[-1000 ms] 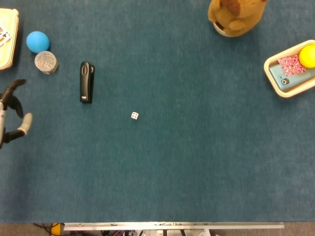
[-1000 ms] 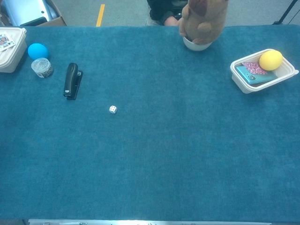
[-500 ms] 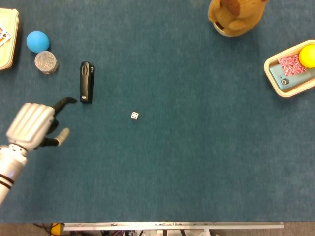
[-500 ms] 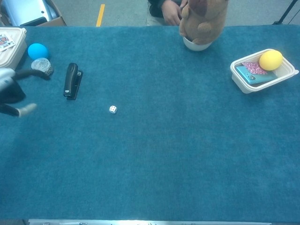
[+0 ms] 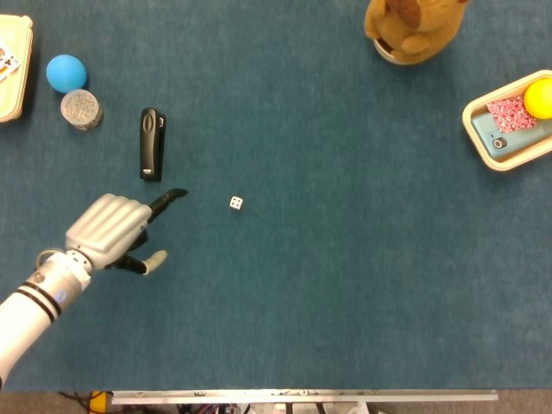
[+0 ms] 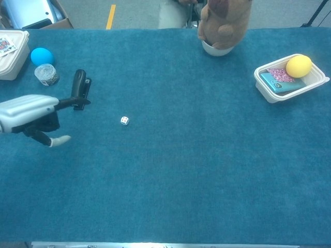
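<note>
Now my left hand (image 5: 110,231), empty with fingers apart, is in from the tabletop's left edge, closing on the die (image 5: 235,203).

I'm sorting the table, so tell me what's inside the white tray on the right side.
The white tray holds a yellow ball, a teal case and a pink patterned piece lying on it. Anything beneath them is covered.

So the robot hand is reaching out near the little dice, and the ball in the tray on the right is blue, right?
Not quite. The ball in the tray is yellow, as the head view shows. The robot hand is indeed reaching out near the dice.
</note>
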`<move>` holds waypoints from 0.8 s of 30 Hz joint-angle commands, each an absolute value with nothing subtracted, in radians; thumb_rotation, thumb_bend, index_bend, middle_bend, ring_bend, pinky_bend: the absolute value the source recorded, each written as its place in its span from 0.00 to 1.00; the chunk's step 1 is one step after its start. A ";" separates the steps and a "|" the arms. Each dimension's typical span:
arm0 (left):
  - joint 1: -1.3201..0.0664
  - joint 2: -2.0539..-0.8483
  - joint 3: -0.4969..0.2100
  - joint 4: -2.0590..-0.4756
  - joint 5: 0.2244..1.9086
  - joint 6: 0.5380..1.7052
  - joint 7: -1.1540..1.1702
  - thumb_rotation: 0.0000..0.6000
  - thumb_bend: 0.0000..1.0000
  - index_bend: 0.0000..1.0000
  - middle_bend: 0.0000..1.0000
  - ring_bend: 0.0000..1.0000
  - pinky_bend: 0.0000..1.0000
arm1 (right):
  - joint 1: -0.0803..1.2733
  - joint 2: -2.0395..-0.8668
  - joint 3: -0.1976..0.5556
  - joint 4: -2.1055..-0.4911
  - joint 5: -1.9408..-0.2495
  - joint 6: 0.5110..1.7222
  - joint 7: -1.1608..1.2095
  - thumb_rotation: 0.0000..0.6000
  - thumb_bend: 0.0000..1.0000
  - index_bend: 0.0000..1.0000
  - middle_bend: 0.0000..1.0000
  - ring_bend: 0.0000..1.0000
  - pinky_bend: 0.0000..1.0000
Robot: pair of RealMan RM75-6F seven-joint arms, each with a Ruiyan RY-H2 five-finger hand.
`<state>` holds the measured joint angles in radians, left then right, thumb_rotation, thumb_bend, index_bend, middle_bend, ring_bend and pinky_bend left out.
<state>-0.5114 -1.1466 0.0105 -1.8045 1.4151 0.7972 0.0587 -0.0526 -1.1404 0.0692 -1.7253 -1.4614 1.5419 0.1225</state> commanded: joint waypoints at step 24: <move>-0.706 -1.321 0.004 -1.710 1.225 0.580 0.097 0.62 0.36 0.04 1.00 1.00 1.00 | -0.041 -1.142 0.074 -1.703 -1.445 1.524 0.143 1.00 0.29 0.37 0.23 0.01 0.06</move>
